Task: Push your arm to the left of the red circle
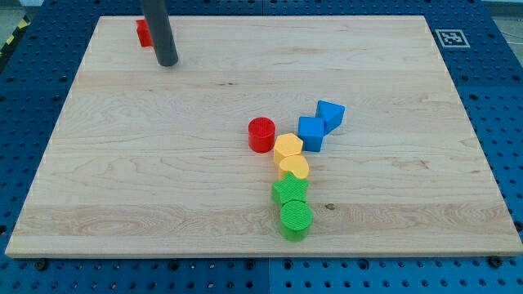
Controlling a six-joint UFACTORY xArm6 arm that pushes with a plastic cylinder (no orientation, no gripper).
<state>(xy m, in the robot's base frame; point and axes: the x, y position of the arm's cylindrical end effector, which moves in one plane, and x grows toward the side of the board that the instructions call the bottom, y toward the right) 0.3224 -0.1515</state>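
The red circle (261, 134) sits near the middle of the wooden board (122, 163). My tip (167, 62) is at the view's top left, far up and to the left of the red circle, with bare board between them. A second red block (144, 33), shape unclear, sits just left of the rod and is partly hidden by it.
Right of the red circle are a yellow hexagon (288, 147), a yellow heart-like block (293, 167), a blue cube (310, 133) and another blue block (330, 115). Below them are a green star (290, 192) and a green cylinder (296, 220). Blue pegboard surrounds the board.
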